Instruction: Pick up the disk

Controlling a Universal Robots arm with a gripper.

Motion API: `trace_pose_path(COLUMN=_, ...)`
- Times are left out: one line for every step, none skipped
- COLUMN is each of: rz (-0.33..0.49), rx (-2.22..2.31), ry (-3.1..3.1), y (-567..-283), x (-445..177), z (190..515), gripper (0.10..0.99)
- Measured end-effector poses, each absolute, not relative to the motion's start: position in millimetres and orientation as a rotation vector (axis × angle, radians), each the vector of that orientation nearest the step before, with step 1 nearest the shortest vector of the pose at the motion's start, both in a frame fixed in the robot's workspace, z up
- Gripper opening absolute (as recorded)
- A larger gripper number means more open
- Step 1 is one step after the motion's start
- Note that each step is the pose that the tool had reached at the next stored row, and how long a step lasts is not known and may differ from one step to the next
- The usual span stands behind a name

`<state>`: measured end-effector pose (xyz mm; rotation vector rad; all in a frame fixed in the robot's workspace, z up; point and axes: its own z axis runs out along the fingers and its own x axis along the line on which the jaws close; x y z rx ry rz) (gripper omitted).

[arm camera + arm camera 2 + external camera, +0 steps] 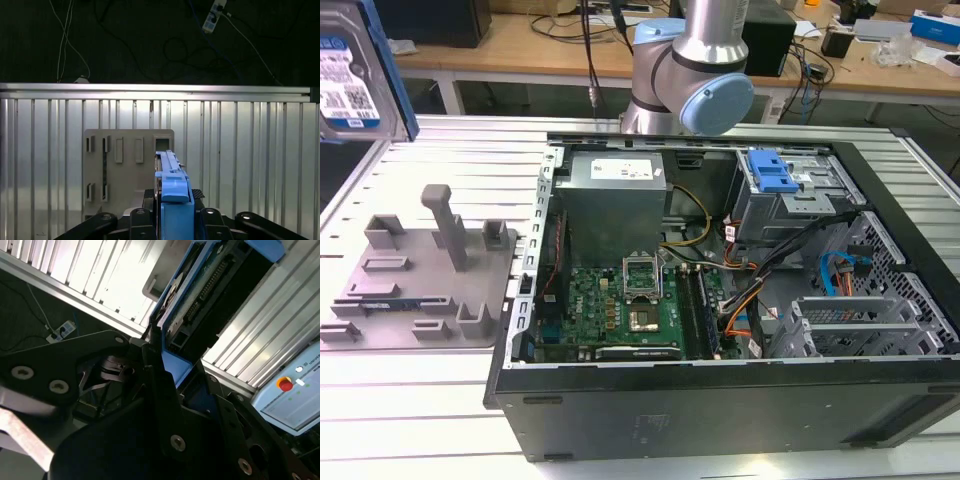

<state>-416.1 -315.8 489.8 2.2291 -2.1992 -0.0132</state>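
jaws: clamped on disk [174, 200] edges | disk: aloft above holder tray [129, 170]

Open air round raised disk [355, 75]; below, grey holder tray's [420, 290] upright posts, PC case [720, 300] beside.

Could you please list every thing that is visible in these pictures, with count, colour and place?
disk: one, silver with blue frame, lifted at the exterior view's upper left, above the holder tray.
holder tray: one, grey, on the ribbed table, at the exterior view's left of the case.
computer case: one, black, open, on the table.
bracket: one, blue, inside the case.
table: one, silver.
robot arm: one, silver and blue, behind the case.
gripper: one, black, jaws shut on the disk.
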Motion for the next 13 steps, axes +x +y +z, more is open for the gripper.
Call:
trace_pose_path(rz=-0.013, rx=2.229, ry=-2.199, y=-316, x=-416, z=495, gripper=0.369)
trace_pose_path(rz=-0.013, rx=2.229, ry=-2.199, y=-316, x=-416, z=499, gripper=0.369)
trace_pose_path(rz=-0.014, rx=2.229, ry=-2.199, y=-316, x=-416, z=507, gripper=0.369)
trace_pose_path(rz=-0.014, rx=2.229, ry=-2.199, y=-316, x=-416, z=509, gripper=0.369)
trace_pose_path(rz=-0.016, rx=2.231, ry=-2.2, y=-316, x=-416, z=510, gripper=0.369)
trace_pose_path(rz=-0.017, rx=2.231, ry=-2.201, y=-316, x=-416, z=510, gripper=0.369)
trace_pose_path(rz=-0.017, rx=2.231, ry=-2.201, y=-316, x=-416, z=510, gripper=0.369)
trace_pose_path(rz=-0.017, rx=2.231, ry=-2.201, y=-316, x=-416, z=510, gripper=0.369)
trace_pose_path(rz=-0.017, rx=2.231, ry=-2.201, y=-316, x=-416, z=510, gripper=0.369)
trace_pose_path(rz=-0.018, rx=2.231, ry=-2.201, y=-316, x=-416, z=510, gripper=0.369)
trace_pose_path(rz=-0.018, rx=2.231, ry=-2.201, y=-316, x=-416, z=510, gripper=0.369)
trace_pose_path(rz=-0.018, rx=2.231, ry=-2.201, y=-316, x=-416, z=510, gripper=0.369)
trace_pose_path(rz=-0.019, rx=2.231, ry=-2.201, y=-316, x=-416, z=510, gripper=0.369)
